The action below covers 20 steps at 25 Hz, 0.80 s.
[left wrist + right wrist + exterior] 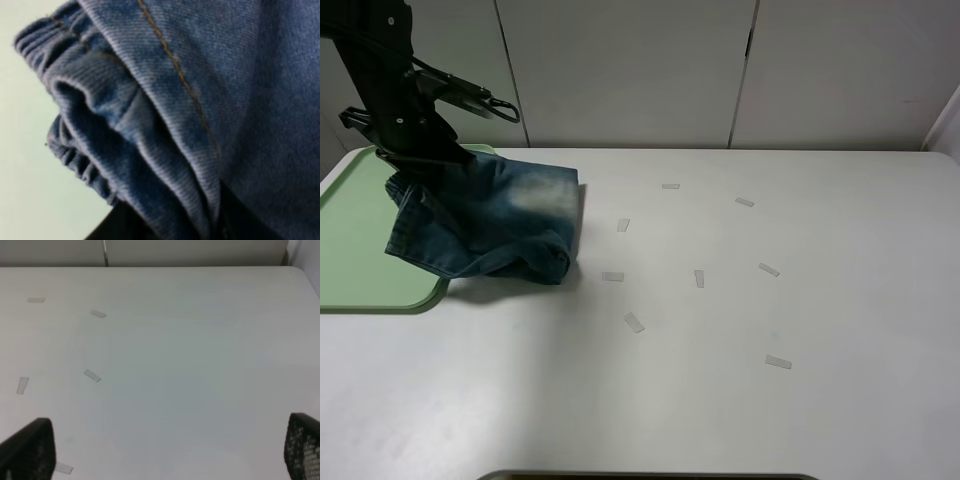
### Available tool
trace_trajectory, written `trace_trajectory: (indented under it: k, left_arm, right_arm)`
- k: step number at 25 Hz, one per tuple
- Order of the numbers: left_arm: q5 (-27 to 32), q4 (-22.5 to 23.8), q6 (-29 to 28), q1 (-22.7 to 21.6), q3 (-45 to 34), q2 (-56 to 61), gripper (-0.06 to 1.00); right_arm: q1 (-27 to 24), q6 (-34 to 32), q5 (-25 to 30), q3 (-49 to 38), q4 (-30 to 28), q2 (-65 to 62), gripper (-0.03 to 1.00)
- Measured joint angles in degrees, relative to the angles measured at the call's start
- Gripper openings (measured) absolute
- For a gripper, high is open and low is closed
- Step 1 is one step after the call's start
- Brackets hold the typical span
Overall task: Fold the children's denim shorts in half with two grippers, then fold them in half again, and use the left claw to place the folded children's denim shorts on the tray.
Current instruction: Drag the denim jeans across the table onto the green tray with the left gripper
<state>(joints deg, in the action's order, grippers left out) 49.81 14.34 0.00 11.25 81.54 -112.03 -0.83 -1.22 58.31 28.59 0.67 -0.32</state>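
At far left we see the green tray (360, 230) on the white worktop (720, 350); our left pincer (415, 165) grips the folded denim shorts (495, 225), hanging half over the tray's edge. Tape scraps (633, 322) dot the middle. Our right pincer (165, 450) hovers, jaws spread wide, holding nothing.

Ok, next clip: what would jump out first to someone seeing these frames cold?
The folded denim shorts stand out first, bunched under the left arm at the table's left side and hanging over the right edge of the green tray. The left wrist view is filled with their blue fabric and elastic waistband. The rest of the white table holds only scattered tape strips, with the right gripper open above bare surface.
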Motion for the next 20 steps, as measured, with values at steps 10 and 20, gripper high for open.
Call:
trace_trajectory:
  k: [10, 20]
  left_arm:
    - [-1.9, 5.8, 3.5, -7.0, 0.0, 0.0, 0.22]
    - [-6.1, 6.3, 12.6, -13.1, 0.0, 0.0, 0.22]
  right_arm:
    - [0.0, 0.0, 0.0, 0.0, 0.0, 0.0, 0.69]
    - [0.0, 0.0, 0.0, 0.0, 0.0, 0.0, 0.69]
